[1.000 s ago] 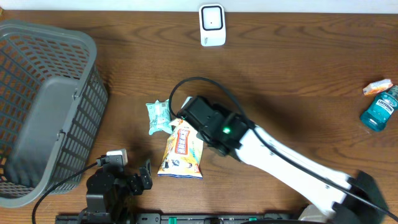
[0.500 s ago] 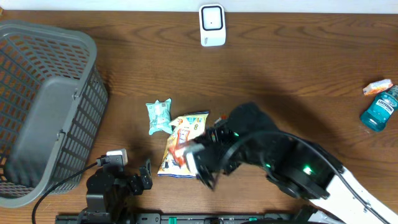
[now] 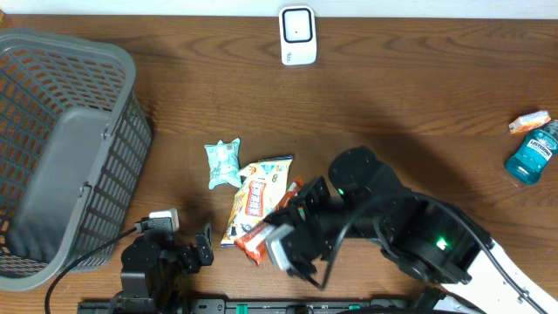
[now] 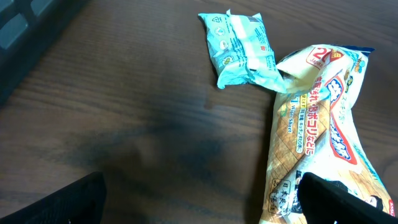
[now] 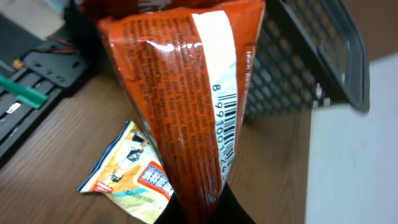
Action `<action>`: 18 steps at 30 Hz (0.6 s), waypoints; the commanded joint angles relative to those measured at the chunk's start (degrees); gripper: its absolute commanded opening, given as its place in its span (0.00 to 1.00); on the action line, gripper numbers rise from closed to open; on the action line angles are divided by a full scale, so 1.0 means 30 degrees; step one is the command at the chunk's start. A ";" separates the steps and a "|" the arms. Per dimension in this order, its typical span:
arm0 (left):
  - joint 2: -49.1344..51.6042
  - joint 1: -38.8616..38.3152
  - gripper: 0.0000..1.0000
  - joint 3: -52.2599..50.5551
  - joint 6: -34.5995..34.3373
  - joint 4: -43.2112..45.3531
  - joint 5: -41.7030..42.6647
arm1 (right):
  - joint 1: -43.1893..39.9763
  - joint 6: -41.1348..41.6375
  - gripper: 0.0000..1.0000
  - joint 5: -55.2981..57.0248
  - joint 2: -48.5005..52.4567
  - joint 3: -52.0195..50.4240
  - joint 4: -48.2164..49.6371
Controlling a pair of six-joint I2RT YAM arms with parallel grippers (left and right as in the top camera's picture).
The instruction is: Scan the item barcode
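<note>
- The right jaws were clamped tight on the lower end of an orange-red snack packet [image 5: 180, 93]. They held it up off the desk [image 3: 418, 96], near the front edge and just above a yellow-and-white snack bag [image 3: 253, 205].
- The left jaws stood spread wide with nothing between them, parked low at the front left of the desk. They faced a teal packet [image 4: 239, 46] that lay touching the snack bag.
- Progress: the pick-up looked done. The packet's barcode [image 5: 229, 124], on a white strip, faced the right wrist camera.
- A white scanner [image 3: 297, 35] stood at the far edge of the desk, well apart from the packet, so the scan itself appeared not yet made. By my judgement, what was left was carrying the packet across and turning the barcode toward the scanner.
- Hard to see: from overhead, the right arm [image 3: 418, 235] covered part of the packet, leaving both ends in view.
- In the right wrist view, the jaws were just a dark shape at the bottom edge, and the packet's top was cut off.
- The scanner's window was too small to make out, so which way it faced could not be told.
- Also present: a grey basket [image 3: 61, 148] at the left, and a blue bottle [image 3: 532, 155] and small orange pack [image 3: 529, 122] at the far right.
</note>
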 commanded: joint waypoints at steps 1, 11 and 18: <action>0.0000 -0.0073 0.98 -0.0342 -0.0168 -0.0867 0.0109 | -0.1151 0.4779 0.01 0.2681 0.1413 0.0335 0.0721; 0.0000 -0.0073 0.98 -0.0342 -0.0168 -0.0867 0.0109 | -0.3067 1.0331 0.01 0.8896 0.8429 0.0335 0.1814; 0.0000 -0.0073 0.98 -0.0342 -0.0168 -0.0867 0.0109 | -0.1399 1.0550 0.01 0.8896 1.3362 0.0335 0.2725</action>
